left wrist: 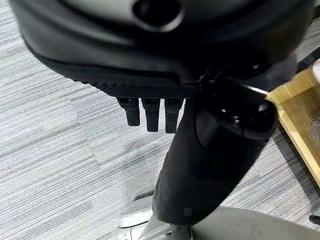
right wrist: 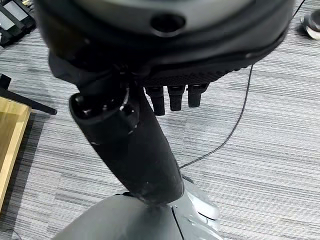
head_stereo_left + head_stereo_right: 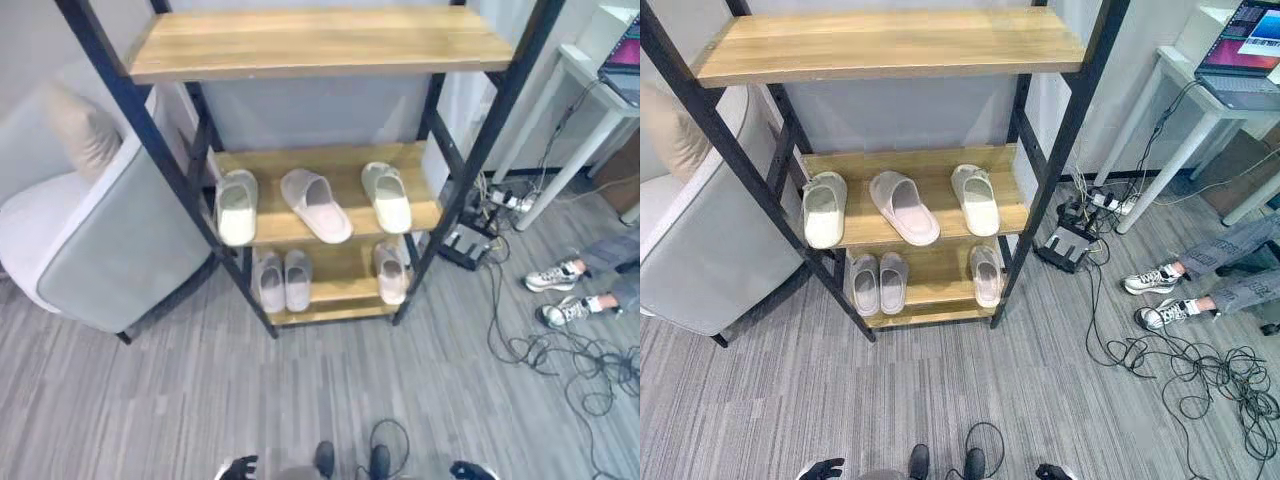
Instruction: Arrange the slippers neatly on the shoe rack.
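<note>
The shoe rack (image 3: 320, 45) has a black frame and wooden shelves and stands in front of me. Its middle shelf holds three slippers: a cream one (image 3: 237, 207) at the left, a pinkish one (image 3: 315, 204) lying askew in the middle, and a cream one (image 3: 387, 196) at the right. On the lowest shelf a pinkish pair (image 3: 283, 280) sits at the left and a single slipper (image 3: 390, 272) at the right. My left hand (image 3: 238, 467) and right hand (image 3: 470, 470) hang low, far from the rack. Both hands, left (image 1: 150, 50) and right (image 2: 165, 45), have straight fingers and hold nothing.
A grey armchair (image 3: 110, 240) with a cushion stands against the rack's left side. To the right are a white table (image 3: 590, 90) with a laptop (image 3: 1245, 50), a power strip and loose cables (image 3: 560, 350) on the floor, and a seated person's sneakers (image 3: 560, 290).
</note>
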You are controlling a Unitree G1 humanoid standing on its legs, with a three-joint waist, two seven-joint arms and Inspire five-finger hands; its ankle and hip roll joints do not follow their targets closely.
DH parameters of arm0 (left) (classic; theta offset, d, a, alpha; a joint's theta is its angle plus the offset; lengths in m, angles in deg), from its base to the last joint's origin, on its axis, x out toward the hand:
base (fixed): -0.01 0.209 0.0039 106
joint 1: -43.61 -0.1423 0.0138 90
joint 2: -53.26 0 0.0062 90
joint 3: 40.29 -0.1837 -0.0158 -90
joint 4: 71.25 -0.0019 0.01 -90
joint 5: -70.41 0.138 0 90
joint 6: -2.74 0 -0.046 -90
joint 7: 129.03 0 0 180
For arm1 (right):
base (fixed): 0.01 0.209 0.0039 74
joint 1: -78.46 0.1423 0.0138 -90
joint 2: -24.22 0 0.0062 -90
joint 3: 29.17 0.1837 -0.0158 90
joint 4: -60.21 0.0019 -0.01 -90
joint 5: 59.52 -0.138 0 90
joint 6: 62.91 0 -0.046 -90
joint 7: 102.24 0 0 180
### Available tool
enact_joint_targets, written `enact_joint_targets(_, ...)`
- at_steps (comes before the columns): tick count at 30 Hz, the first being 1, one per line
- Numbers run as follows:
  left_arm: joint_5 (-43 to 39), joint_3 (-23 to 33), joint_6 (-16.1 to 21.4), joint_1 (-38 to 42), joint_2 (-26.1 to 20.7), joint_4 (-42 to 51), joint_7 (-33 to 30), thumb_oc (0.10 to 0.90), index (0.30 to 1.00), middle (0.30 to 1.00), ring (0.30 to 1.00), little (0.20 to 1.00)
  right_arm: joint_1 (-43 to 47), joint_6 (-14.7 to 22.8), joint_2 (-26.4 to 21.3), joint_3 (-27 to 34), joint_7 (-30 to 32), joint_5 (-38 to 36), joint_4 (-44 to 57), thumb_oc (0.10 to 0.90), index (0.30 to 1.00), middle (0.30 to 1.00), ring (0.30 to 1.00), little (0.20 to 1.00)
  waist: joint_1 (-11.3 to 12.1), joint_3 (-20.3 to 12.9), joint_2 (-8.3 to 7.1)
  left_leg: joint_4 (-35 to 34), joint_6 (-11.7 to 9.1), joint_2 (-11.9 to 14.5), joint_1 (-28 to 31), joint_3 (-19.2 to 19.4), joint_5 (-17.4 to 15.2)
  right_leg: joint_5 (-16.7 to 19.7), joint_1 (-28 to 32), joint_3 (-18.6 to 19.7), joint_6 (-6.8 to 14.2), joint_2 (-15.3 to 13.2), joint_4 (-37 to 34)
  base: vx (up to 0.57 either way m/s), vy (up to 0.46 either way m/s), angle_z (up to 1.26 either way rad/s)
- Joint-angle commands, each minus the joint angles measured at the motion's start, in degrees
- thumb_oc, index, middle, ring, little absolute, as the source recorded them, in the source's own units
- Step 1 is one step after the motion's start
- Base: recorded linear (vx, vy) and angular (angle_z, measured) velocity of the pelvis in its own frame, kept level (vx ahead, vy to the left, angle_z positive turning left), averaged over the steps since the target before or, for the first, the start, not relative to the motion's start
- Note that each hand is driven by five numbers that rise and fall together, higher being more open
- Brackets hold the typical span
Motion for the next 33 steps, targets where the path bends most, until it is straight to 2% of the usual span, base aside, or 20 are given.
enact_joint_targets(1,-22.05,7.89,0.24,3.56,5.61,-1.83,4.13,0.8,0.9,0.9,0.9,0.9,-1.88,-1.33,1.31,-1.58,-1.51,-3.07,-2.29,0.8,0.9,0.9,0.9,0.9,-2.5,1.26,-0.24,20.04,-4.64,2.91,-12.39,10.04,-0.75,-9.77,5.48,3.99,0.89,0.56,7.96,0.0,0.0,0.0)
enact_joint_targets(2,-22.05,7.89,0.24,3.56,5.61,-1.83,4.13,0.8,0.9,0.9,0.9,0.9,-1.88,-1.33,1.31,-1.58,-1.51,-3.07,-2.29,0.8,0.9,0.9,0.9,0.9,-2.49,1.27,-0.24,20.04,-4.64,2.91,-12.39,10.04,-0.75,-9.77,5.49,3.99,0.89,0.56,7.95,0.01,0.016,-0.07)
enact_joint_targets(3,-21.44,6.56,0.36,4.2,6.02,-0.83,3.94,0.8,0.9,0.9,0.9,0.9,-2.23,-1.51,1.32,-0.9,-1.3,-4.03,-3.2,0.8,0.9,0.9,0.9,0.9,-3.65,1.33,0.31,19.83,-4.48,4.84,-11.93,12.3,-0.49,-9.92,5.38,3.86,0.42,0.27,7.83,0.05,0.045,-0.1)
enact_joint_targets(5,-19.94,4.73,0.21,4.28,6.48,-0.71,4.14,0.8,0.9,0.9,0.9,0.9,-2.3,-1.65,1.05,-0.45,-1.16,-4.44,-4.42,0.8,0.9,0.9,0.9,0.9,-4.22,0.82,1.18,15.95,-3.97,4.75,-10.91,11.23,-1.11,-10.07,5.88,3.77,0.57,0.37,7.25,0.14,0.076,0.01)
enact_joint_targets(9,-16.84,1.78,-0.02,4.84,6.66,-1.84,3.81,0.8,0.9,0.9,0.9,0.9,-1.17,-1.39,-0.07,-0.23,-0.17,-4.31,-4.61,0.8,0.9,0.9,0.9,0.9,-2.87,1.42,2.51,7.34,-5.04,2.39,-13.51,1.35,2.71,-10.84,8.26,5.61,1.11,1.13,6.54,0.24,0.081,0.02)
enact_joint_targets(12,-14.13,2.63,-0.62,4.24,6.15,-4.22,4.12,0.8,0.9,0.9,0.9,0.9,0.27,-1.41,-0.23,-0.5,-0.46,-3.81,-4.18,0.8,0.9,0.9,0.9,0.9,-1.78,1.06,2.52,4.52,-5.09,2.54,-13.35,0.52,4.48,-11.28,10.44,7.57,1.93,0.67,5.4,0.34,0.134,-0.21)
enact_joint_targets(13,-11.11,2.94,-1.1,3.0,5.6,-5.89,4.67,0.8,0.9,0.9,0.9,0.9,0.64,-1.35,-0.25,-0.06,-0.83,-3.76,-4.17,0.8,0.9,0.9,0.9,0.9,-1.45,-0.63,2.08,5.68,-4.73,1.96,-13.47,0.91,4.41,-11.3,11.78,8.46,2.74,-0.4,5.49,0.39,0.166,-0.57)
enact_joint_targets(16,-9.53,2.97,-1.17,2.49,5.23,-6.38,4.81,0.8,0.9,0.9,0.9,0.9,0.71,-1.34,-0.22,0.45,-1.08,-4.24,-4.1,0.8,0.9,0.9,0.9,0.9,-1.16,-1.42,1.66,6.47,-4.34,1.5,-13.45,1.21,4.03,-11.08,12.13,8.97,3.2,-1.26,5.87,0.31,0.142,-0.67)
enact_joint_targets(18,-7.42,2.62,-1.0,2.08,4.22,-6.08,5.44,0.8,0.9,0.9,0.9,0.9,1.38,-0.92,-0.15,0.72,-2.02,-4.8,-2.8,0.8,0.9,0.9,0.9,0.9,-0.33,-2.91,0.92,7.26,-2.58,0.32,-12.06,1.68,1.84,-9.36,10.33,10.64,4.95,-2.91,10.95,0.4,0.229,-0.26)
enact_joint_targets(20,-6.59,2.1,-0.72,2.99,3.41,-4.78,4.89,0.8,0.9,0.9,0.9,0.9,2.52,-0.84,-0.57,-0.3,-2.23,-3.55,-1.59,0.8,0.9,0.9,0.9,0.9,-0.04,-2.61,0.73,8.15,-0.94,-0.63,-10.81,2.57,-0.38,-3.89,6.93,10.64,7.41,-4.74,18.22,0.25,0.189,-0.35)
enact_joint_targets(21,-5.99,1.22,-0.49,3.8,2.93,-3.58,4.53,0.8,0.9,0.9,0.9,0.9,2.8,-0.69,-0.76,-0.73,-2.32,-3.31,-0.98,0.8,0.9,0.9,0.9,0.9,-0.29,-2.25,0.72,8.95,-0.1,-1.31,-10.25,2.92,-1.24,0.31,5.55,11.18,8.24,-5.29,22.55,0.2,0.17,-0.52)
enact_joint_targets(22,-5.63,0.82,-0.41,4.12,2.61,-2.7,4.37,0.8,0.9,0.9,0.9,0.9,2.85,-0.65,-0.83,-0.75,-2.25,-3.25,-0.65,0.8,0.9,0.9,0.9,0.9,-0.42,-2.04,1.32,8.84,0.33,-1.22,-9.09,2.66,-1.77,0.9,3.63,11.06,7.87,-5.29,26.32,0.21,0.184,-0.24)
enact_joint_targets(23,-4.98,0.13,-0.18,4.53,2.2,-1.3,3.99,0.8,0.9,0.9,0.9,0.9,2.84,-0.54,-0.91,-0.69,-2.2,-3.44,-0.36,0.8,0.9,0.9,0.9,0.9,-0.96,-1.58,1.9,8.64,1.04,-1.47,-7.35,2.13,-2.52,3.31,0.76,11.41,7.57,-4.92,30.21,0.11,0.105,-0.05)
enact_joint_targets(24,-4.98,0.13,-0.19,4.52,2.2,-1.28,3.99,0.8,0.9,0.9,0.9,0.9,2.84,-0.55,-0.91,-0.69,-2.2,-3.44,-0.36,0.8,0.9,0.9,0.9,0.9,-0.94,-1.53,1.83,8.67,1.05,-1.54,-7.31,2.17,-2.56,3.18,0.72,11.45,7.58,-4.99,30.41,0.19,0.153,0.05)
enact_joint_targets(25,-2.99,-1.53,0.07,5.82,1.81,0.08,2.69,0.8,0.9,0.9,0.9,0.9,3.25,-0.47,-1.02,-0.65,-2.0,-3.86,-0.17,0.8,0.9,0.9,0.9,0.9,-2.19,-0.67,3.36,7.5,1.67,-1.4,-4.04,0.73,-3.6,1.67,-3.38,10.65,6.47,-4.31,32.85,0.2,0.097,0.22)
enact_joint_targets(28,-2.76,-2.17,0.28,7.62,1.51,0.6,2.31,0.8,0.9,0.9,0.9,0.9,2.96,-0.09,-0.71,-0.37,-1.82,-5.18,-0.15,0.8,0.9,0.9,0.9,0.9,-4.06,0.13,3.84,6.73,1.06,-1.07,-1.19,-0.95,-4.67,-4.62,-5.02,9.25,5.47,-3.2,26.66,0.24,-0.024,0.45)
enact_joint_targets(29,-2.91,-2.24,0.34,7.74,1.5,0.55,2.56,0.8,0.9,0.9,0.9,0.9,2.79,-0.15,-0.82,-0.31,-1.85,-5.11,-0.3,0.8,0.9,0.9,0.9,0.9,-4.52,0.23,3.72,6.62,0.73,-0.86,-0.56,-1.19,-5.09,-5.16,-4.58,9.1,5.69,-3.55,23.28,0.21,-0.143,0.46)
enact_joint_targets(31,-2.25,-2.76,0.53,7.75,1.87,0.14,2.46,0.8,0.9,0.9,0.9,0.9,2.75,-0.22,-1.05,-0.32,-1.74,-4.71,-0.6,0.8,0.9,0.9,0.9,0.9,-5.2,0.06,3.63,6.4,0.04,-0.39,0.34,-1.76,-5.85,-4.37,-5.22,10.8,6.07,-4.22,16.64,0.21,-0.169,0.24)
enact_joint_targets(33,-1.24,-3.36,0.64,7.26,2.31,-0.51,2.39,0.8,0.9,0.9,0.9,0.9,2.56,-0.35,-1.39,0.07,-1.68,-4.31,-0.56,0.8,0.9,0.9,0.9,0.9,-5.86,0.24,3.71,6.11,-0.73,0.32,2.49,-2.48,-6.96,-1.71,-7.3,12.19,6.7,-4.95,12.51,0.22,-0.198,0.08)
